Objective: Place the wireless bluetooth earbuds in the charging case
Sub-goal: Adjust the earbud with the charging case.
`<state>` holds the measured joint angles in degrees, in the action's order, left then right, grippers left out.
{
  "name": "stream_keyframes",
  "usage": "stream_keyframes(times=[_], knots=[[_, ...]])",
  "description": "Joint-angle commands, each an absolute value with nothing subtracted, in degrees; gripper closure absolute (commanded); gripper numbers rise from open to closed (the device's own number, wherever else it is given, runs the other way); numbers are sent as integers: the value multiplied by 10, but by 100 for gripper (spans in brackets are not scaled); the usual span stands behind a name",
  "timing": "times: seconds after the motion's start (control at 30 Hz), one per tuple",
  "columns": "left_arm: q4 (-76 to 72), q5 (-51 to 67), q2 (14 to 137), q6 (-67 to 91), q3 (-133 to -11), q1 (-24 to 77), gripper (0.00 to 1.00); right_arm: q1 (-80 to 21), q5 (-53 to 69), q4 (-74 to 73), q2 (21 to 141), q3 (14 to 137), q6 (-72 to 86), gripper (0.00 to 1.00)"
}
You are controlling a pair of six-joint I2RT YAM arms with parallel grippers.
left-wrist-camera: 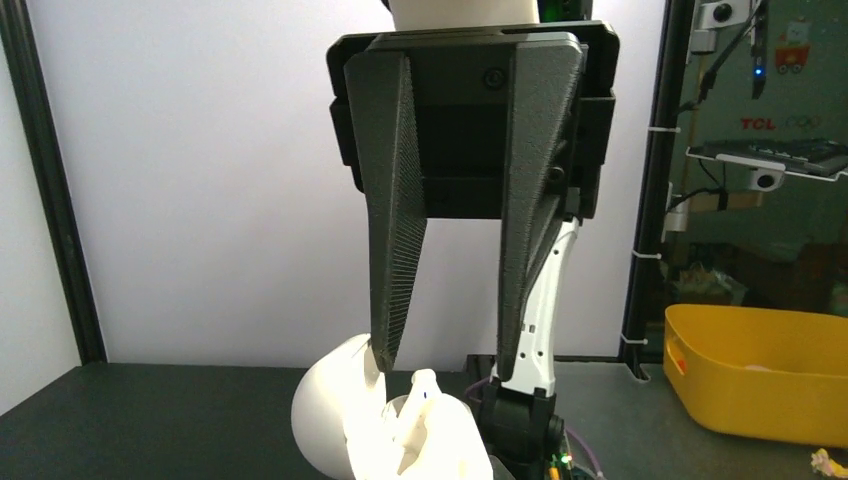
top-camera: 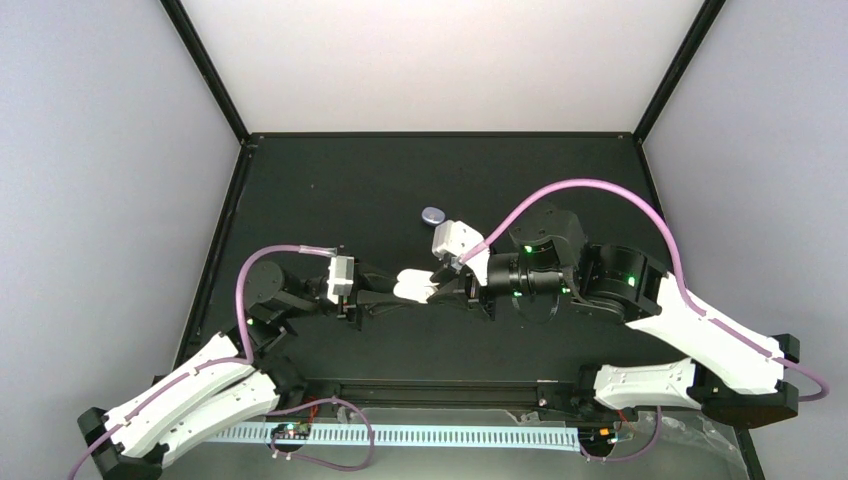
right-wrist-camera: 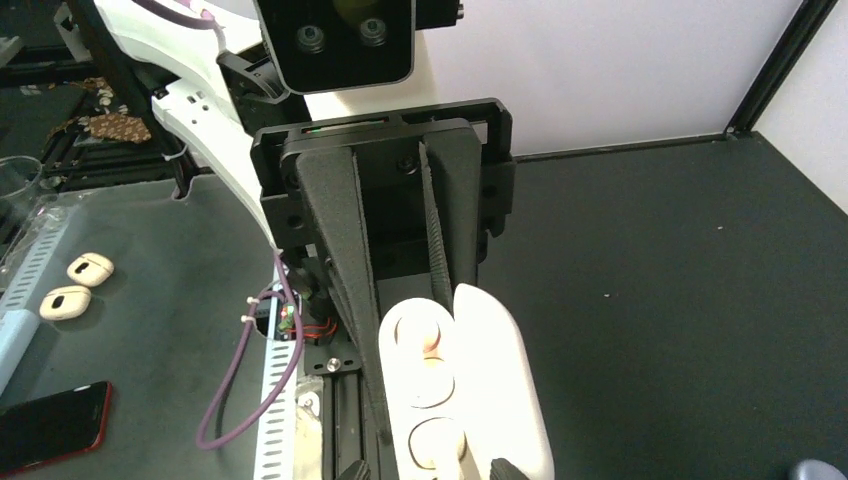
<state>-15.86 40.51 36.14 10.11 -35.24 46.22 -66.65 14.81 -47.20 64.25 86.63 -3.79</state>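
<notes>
My left claw [left-wrist-camera: 447, 362] is open at the white, glossy plastic clamshell charging case [left-wrist-camera: 340, 420]. One ribbed black fingertip [left-wrist-camera: 388, 330] presses on the open lid. My right claw [top-camera: 447, 284] meets the same case from the opposite side. Its black fingers [right-wrist-camera: 345, 250] stand a little apart, but the lid hides one tip, so I cannot tell whether they grip anything. In the case's base, a small white rounded earbud [right-wrist-camera: 424, 338] sits in the well nearer my right wrist. The case is over the middle of the matte black desk [top-camera: 330, 190], slightly toward its near edge. A bluish-purple pebble-shaped item [top-camera: 433, 214] lies on the desk beyond the case, toward the far edge, apart from both claws. I cannot tell whether it is a bud or a case.
</notes>
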Motion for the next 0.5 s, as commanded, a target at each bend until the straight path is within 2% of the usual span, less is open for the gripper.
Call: stream_keyframes(times=[0.0,0.2,0.47], knots=[[-171,433,362,97,-374,466,98,-664,109,-433,634,857,-39,69],[-173,434,364,99,-374,466,98,-664,125,-442,633,860,-43,67],[-176,422,359,102,-376,466,99,-664,146,-461,644,860,-51,79]])
